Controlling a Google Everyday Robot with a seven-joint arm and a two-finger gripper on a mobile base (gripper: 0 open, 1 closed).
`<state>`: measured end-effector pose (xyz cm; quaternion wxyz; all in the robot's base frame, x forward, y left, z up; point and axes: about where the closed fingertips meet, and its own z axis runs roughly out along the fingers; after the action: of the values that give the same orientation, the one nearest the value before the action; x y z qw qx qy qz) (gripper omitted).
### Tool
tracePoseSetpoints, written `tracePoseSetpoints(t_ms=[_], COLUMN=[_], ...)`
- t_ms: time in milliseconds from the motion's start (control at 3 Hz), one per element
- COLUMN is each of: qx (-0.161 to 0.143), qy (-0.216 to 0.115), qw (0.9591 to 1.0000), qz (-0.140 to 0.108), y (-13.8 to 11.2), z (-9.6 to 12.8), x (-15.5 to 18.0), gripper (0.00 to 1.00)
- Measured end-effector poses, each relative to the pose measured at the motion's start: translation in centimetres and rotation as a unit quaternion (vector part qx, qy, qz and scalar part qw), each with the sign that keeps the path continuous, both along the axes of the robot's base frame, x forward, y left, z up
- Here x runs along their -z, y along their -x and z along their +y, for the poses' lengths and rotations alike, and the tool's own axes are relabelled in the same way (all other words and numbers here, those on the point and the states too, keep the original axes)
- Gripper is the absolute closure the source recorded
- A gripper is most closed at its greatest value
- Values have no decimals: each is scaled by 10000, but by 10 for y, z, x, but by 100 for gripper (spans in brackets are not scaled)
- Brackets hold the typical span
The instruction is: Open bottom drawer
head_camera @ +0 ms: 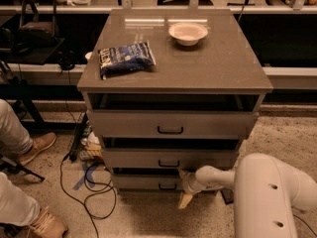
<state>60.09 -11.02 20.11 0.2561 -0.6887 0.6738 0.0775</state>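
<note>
The bottom drawer [143, 182] is the lowest of three grey-taupe fronts in the cabinet, with a small black loop handle [168, 186]. My gripper [184, 188] is low at the drawer's right part, just right of the handle. One pale finger points down toward the floor and another reaches up to the drawer's top edge. My white arm [270, 192] comes in from the lower right.
The cabinet top [208, 58] carries a blue snack bag [125, 58] and a white bowl [187, 33]. The middle drawer [168, 158] and top drawer [171, 124] lie above. Cables [81, 182] lie on the floor at the left, beside a person's legs and shoes [34, 150].
</note>
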Motion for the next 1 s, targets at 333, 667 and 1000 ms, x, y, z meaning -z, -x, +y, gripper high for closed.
tracePoseSetpoints(t_ms=[333, 667, 1000], qx=[41, 140, 140], qy=[-31, -105, -105], qw=[9999, 9991, 9991], qz=[140, 380, 380], y=[-20, -19, -19], z=[3, -3, -3], x=[24, 44, 39], gripper=[22, 45, 69])
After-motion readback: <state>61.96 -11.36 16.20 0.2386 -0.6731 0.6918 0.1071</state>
